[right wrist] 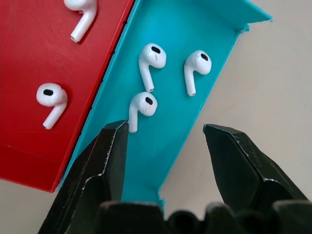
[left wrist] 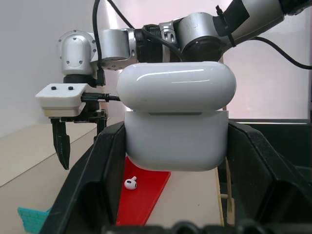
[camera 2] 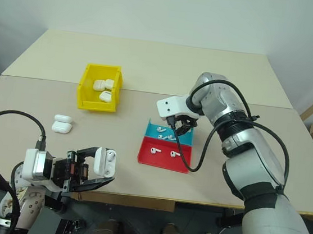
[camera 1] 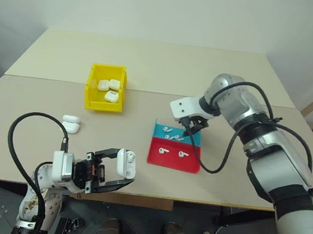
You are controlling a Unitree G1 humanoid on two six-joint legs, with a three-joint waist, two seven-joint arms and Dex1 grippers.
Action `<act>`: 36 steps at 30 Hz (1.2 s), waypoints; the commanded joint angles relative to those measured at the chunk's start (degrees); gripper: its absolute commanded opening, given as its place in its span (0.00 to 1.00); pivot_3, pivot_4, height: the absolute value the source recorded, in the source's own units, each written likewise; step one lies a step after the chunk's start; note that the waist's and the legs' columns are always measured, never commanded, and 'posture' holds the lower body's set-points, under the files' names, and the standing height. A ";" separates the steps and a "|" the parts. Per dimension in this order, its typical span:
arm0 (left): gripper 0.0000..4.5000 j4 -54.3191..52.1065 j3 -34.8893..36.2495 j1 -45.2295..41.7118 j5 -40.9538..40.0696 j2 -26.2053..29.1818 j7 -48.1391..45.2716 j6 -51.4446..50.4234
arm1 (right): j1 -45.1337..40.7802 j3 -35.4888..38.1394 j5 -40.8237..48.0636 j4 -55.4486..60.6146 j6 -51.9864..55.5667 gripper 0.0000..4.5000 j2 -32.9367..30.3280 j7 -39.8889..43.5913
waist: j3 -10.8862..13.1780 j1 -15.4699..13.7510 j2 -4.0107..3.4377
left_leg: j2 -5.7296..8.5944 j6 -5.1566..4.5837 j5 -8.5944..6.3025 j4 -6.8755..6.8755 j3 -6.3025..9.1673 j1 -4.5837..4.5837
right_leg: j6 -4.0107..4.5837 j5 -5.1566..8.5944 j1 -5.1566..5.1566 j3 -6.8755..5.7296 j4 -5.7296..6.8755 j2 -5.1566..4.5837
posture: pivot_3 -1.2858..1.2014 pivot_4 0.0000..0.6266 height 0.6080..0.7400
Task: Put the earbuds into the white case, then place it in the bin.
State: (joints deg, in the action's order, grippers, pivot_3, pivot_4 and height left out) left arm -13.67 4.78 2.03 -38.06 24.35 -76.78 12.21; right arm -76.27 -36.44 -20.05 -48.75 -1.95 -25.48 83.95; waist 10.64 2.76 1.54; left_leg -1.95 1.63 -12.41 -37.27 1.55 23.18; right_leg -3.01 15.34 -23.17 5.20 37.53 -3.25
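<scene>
My left gripper (camera 1: 122, 173) is shut on a white case (camera 1: 125, 164) near the table's front edge. In the left wrist view the white case (left wrist: 175, 122) sits between the black fingers (left wrist: 92, 180), lid uppermost. My right gripper (camera 1: 190, 131) points down over the blue half of the tray, open, with nothing between its fingers. In the right wrist view the right gripper (right wrist: 163, 131) hovers just above three earbuds (right wrist: 142, 106) lying in the blue section. Two more earbuds (right wrist: 51, 97) lie in the red section. The yellow bin (camera 1: 108, 68) stands at the back left.
The red and blue tray (camera 1: 171, 163) lies in the table's middle. Three white cases (camera 1: 110, 89) lie inside the bin. Two more white cases (camera 1: 71, 123) rest on the table in front of the bin. A black cable loops off my left wrist.
</scene>
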 commanded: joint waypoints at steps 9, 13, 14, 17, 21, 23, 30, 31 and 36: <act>0.61 -1.63 -0.60 0.00 0.78 -0.32 1.32 2.18 | -3.07 0.90 -3.47 -6.21 -1.54 0.65 3.90 -0.73 | 0.01 0.01 -0.02 | 0.00 0.00 0.00 0.00 0.00 0.00 | 0.00 0.00 -0.02 0.00 0.03 0.00 | 0.52 0.24 1.00; 0.61 -1.33 -0.71 0.35 1.07 -0.36 1.26 2.89 | -3.25 1.26 -4.08 -7.79 -1.30 0.65 4.94 -1.40 | 0.01 0.03 -0.02 | 0.00 0.00 0.00 0.00 0.00 0.00 | 0.00 0.00 -0.02 0.00 0.03 0.01 | 0.52 0.24 1.00; 0.61 -1.25 -0.78 0.39 1.13 -0.33 1.33 3.06 | -3.28 1.33 -4.13 -8.07 -1.24 0.65 5.10 -1.44 | 0.01 0.04 -0.02 | 0.00 0.00 0.00 0.00 0.00 0.00 | 0.00 0.00 -0.02 0.00 0.03 0.01 | 0.52 0.24 1.00; 0.61 -0.94 -0.99 0.34 1.42 -0.36 1.57 3.47 | -3.29 1.19 -4.65 -9.26 -1.44 0.65 5.54 -2.17 | 0.01 0.04 -0.02 | 0.00 0.00 0.00 0.00 0.00 0.00 | 0.00 0.00 -0.02 0.00 0.04 0.01 | 0.52 0.24 1.00; 0.61 -0.80 -1.20 0.32 1.58 -0.53 1.52 4.02 | -3.27 1.21 -5.05 -10.21 -2.17 0.65 5.78 -2.65 | 0.01 0.04 -0.02 | 0.00 0.00 0.00 0.00 0.00 0.00 | 0.00 0.00 -0.02 0.00 0.04 0.01 | 0.52 0.24 1.00; 0.61 -0.80 -1.27 0.39 1.65 -0.39 1.55 3.96 | -3.28 1.25 -5.20 -10.55 -2.21 0.65 5.89 -2.96 | 0.01 0.04 -0.02 | 0.00 0.00 0.00 0.00 0.00 0.00 | 0.00 0.00 -0.03 0.00 0.04 0.01 | 0.52 0.24 1.00; 0.61 -0.48 -1.24 0.19 1.67 -0.36 1.45 4.09 | -3.39 1.68 -5.72 -11.42 -2.31 0.65 6.50 -3.74 | 0.01 0.10 -0.03 | 0.00 0.00 0.00 0.00 0.00 0.00 | 0.00 0.00 -0.03 0.00 0.06 0.01 | 0.52 0.24 1.00; 0.61 -0.44 -1.29 0.12 1.72 -0.39 1.48 4.09 | -3.41 1.76 -5.69 -11.38 -2.42 0.65 6.56 -3.79 | 0.01 0.10 -0.03 | 0.00 0.00 0.00 0.00 0.00 0.00 | 0.00 0.00 -0.02 0.00 0.06 0.01 | 0.52 0.24 1.00; 0.61 -0.27 -1.41 -0.06 1.74 -0.42 1.49 4.19 | -3.46 2.21 -5.73 -11.43 -2.36 0.61 6.75 -3.58 | 0.01 0.10 -0.03 | 0.00 0.00 0.00 0.00 0.00 0.00 | 0.00 0.00 -0.02 0.00 0.05 0.01 | 0.52 0.24 1.00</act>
State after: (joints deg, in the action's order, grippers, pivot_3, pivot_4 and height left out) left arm -12.89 3.39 2.22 -36.04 24.08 -75.37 14.98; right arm -77.68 -35.36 -25.78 -60.37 -3.47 -18.67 79.98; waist 10.65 2.86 1.51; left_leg -1.95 1.63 -12.41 -37.27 1.55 23.18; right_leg -3.00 15.34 -23.19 5.20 37.59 -3.24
